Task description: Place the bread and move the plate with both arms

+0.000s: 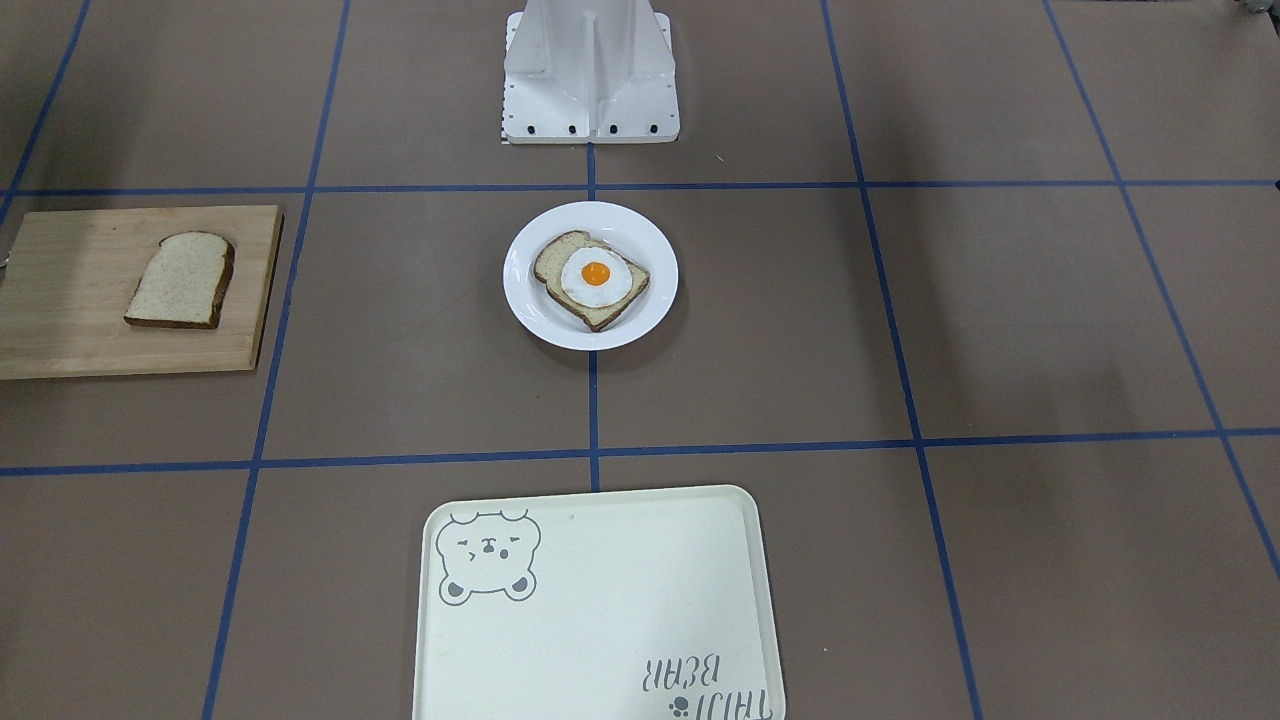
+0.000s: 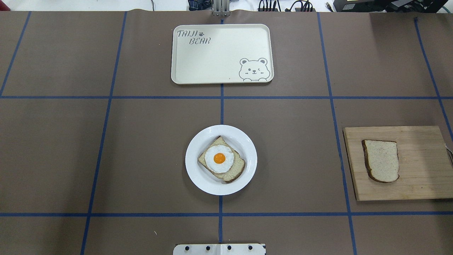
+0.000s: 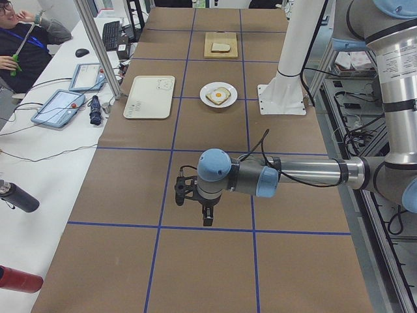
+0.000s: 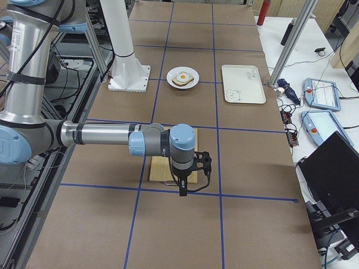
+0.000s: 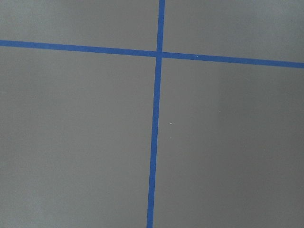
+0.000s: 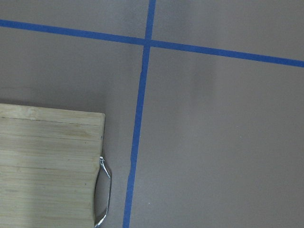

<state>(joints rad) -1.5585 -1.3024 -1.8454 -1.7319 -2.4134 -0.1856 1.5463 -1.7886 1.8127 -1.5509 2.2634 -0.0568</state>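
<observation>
Open or closed unreadable for both claws: left claw [image 3: 204,219], right claw [image 4: 183,190] above brown blue-taped table [image 2: 141,148].

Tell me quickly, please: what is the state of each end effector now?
Left end effector: empty; open or closed cannot be told, since it shows only in a side view.
Right end effector: empty; open or closed cannot be told, since it shows only in a side view.

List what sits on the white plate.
On the plate lies one bread slice with a fried egg on top. The egg hides the slice's middle, and the slice hides the plate's centre.
</observation>
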